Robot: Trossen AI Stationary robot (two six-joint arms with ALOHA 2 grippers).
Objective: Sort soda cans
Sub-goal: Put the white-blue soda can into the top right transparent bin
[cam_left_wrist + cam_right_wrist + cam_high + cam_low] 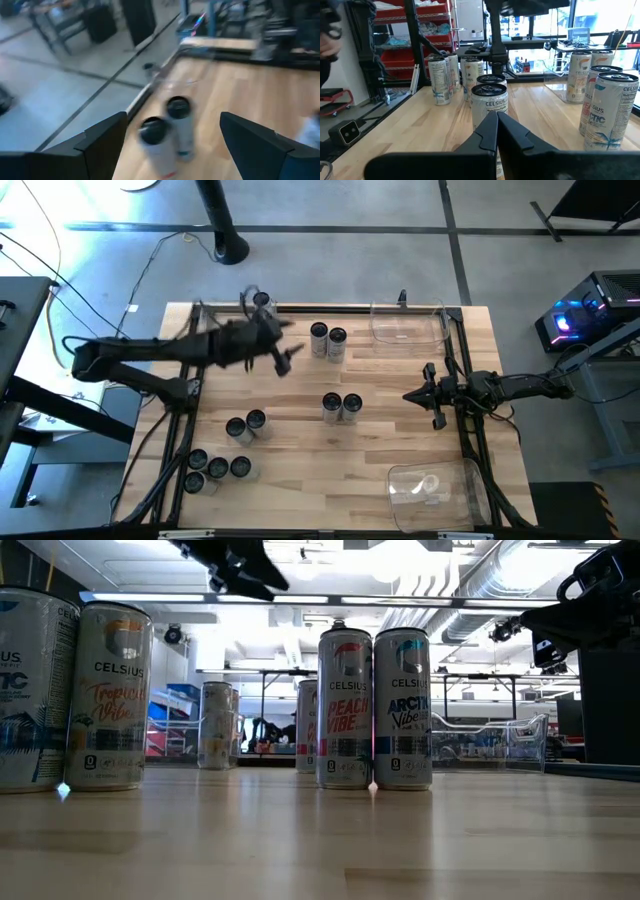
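Several soda cans stand upright on their bases on the wooden table (400,430): a pair (328,340) near the far edge, a pair (341,406) in the middle, a pair (246,425) and a cluster (215,470) at the near left, and two cans (262,302) at the far left. My left gripper (290,358) hangs open above the table, just left of the far pair. In its wrist view the far pair (167,130) shows ahead between the open fingers of my left gripper (172,120). My right gripper (413,395) (497,120) is shut and empty at the right.
A clear plastic bin (408,323) sits at the far right and another (432,485) at the near right. Dark frame rails (470,440) run along the table's left and right sides. Bare wood lies between the middle cans and the near edge.
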